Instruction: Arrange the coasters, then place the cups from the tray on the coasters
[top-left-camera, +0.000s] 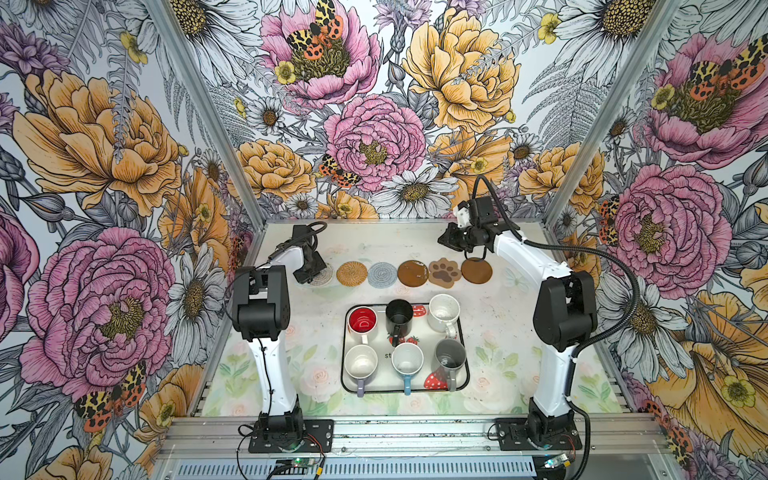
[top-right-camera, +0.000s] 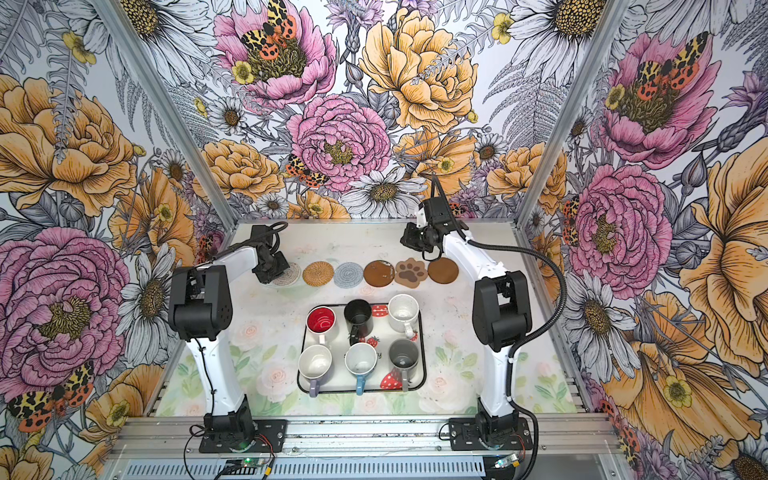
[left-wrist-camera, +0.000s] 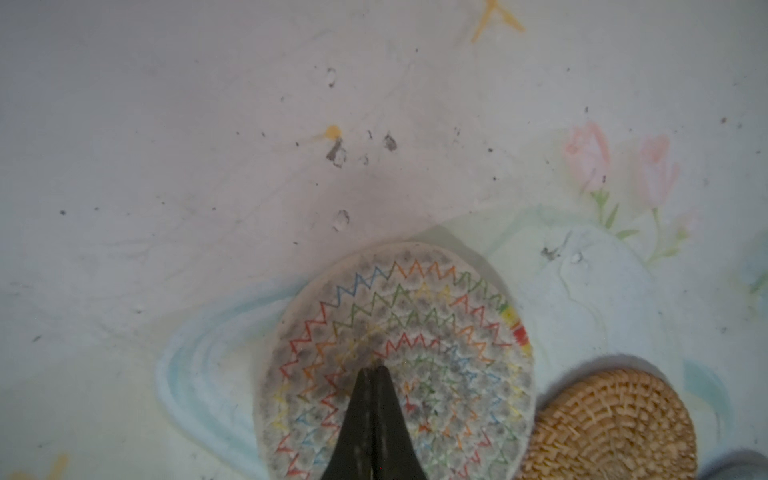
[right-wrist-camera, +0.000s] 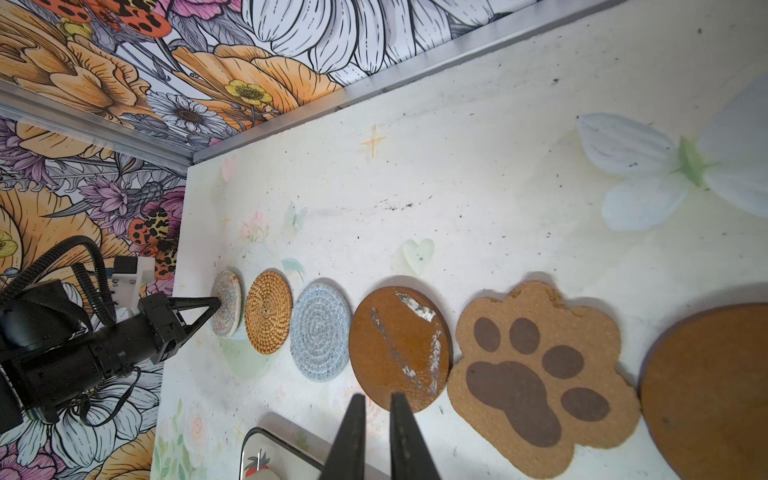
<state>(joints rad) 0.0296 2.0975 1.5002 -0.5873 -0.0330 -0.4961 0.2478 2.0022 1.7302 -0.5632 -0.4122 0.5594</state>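
Six coasters lie in a row behind the tray (top-left-camera: 467, 365): a pale one with rainbow zigzag stitching (top-left-camera: 325, 274), woven rattan (top-left-camera: 351, 274), grey spiral (top-left-camera: 382, 274), scuffed brown disc (top-left-camera: 412, 273), paw-shaped (top-left-camera: 444, 272) and a second brown disc (top-left-camera: 476, 270). My left gripper (left-wrist-camera: 376, 368) is shut, its tips on the stitched coaster (left-wrist-camera: 415, 316) beside the rattan one (left-wrist-camera: 615, 424). My right gripper (right-wrist-camera: 376, 395) hangs above the row's right part, narrowly open and holding nothing. On the tray stand six cups: red-inside (top-left-camera: 362, 320), black (top-left-camera: 399, 318), speckled white (top-left-camera: 444, 311), lilac (top-left-camera: 360, 363), light blue (top-left-camera: 407, 359), grey (top-left-camera: 450, 355).
The floral back wall and its metal rail (right-wrist-camera: 415, 75) run close behind the coaster row. Flowered side walls close in the table. Both arm bases (top-left-camera: 291, 432) stand at the front edge, either side of the tray.
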